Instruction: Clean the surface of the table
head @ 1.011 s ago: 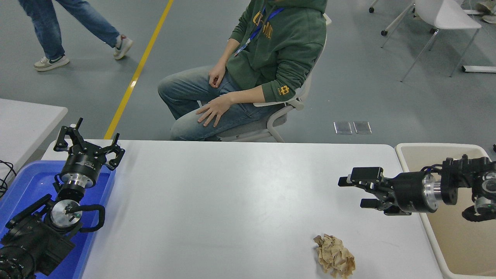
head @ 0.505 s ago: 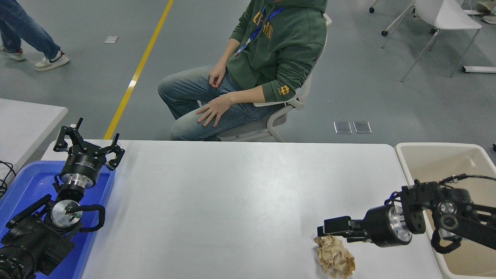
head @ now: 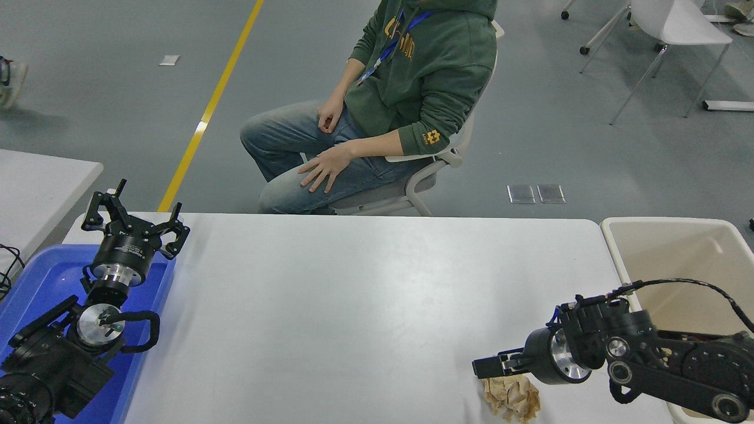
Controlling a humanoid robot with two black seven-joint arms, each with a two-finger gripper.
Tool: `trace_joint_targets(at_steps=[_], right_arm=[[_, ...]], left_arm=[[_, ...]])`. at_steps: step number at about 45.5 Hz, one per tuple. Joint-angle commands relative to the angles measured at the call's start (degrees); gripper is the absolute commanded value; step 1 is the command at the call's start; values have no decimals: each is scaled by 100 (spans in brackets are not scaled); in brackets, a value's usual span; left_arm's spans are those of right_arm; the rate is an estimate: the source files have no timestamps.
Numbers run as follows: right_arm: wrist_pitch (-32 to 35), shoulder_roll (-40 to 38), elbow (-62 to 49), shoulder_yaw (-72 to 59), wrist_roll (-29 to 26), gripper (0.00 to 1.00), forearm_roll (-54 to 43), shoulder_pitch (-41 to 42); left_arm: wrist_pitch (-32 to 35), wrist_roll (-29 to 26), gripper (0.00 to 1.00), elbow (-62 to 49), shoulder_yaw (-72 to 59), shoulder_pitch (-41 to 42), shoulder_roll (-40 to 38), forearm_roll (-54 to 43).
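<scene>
The white table surface [head: 353,294] fills the middle of the head view. A crumpled ball of brown paper [head: 513,399] lies on it near the front right edge. My right gripper [head: 493,367] comes in from the right and sits low, right at the top of the paper ball and covering its upper part. Its fingers look open around the paper's top. My left gripper [head: 134,219] is parked at the lower left, open and empty, above the blue tray [head: 35,282].
A beige bin [head: 677,247] stands against the table's right end, behind my right arm. A person in a green hoodie [head: 424,76] sits at the far side. A smaller white table's corner [head: 41,182] shows at the left.
My right gripper moved from mid-height near the table's right end down and toward the camera onto the paper ball. The paper and left arm have not moved. A walking person has almost left the view.
</scene>
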Motion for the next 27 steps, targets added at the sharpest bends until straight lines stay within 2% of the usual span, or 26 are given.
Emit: trace_joint_targets(at_steps=[1,27], right_arm=[[-252,70,-154,-302,-1,100,-280,-31],[-349,18,-215,-496,8,100,-289,-321]], left_arm=[[0,0,100,4,0,0,0,0],[0,0,100,4,0,0,0,0]])
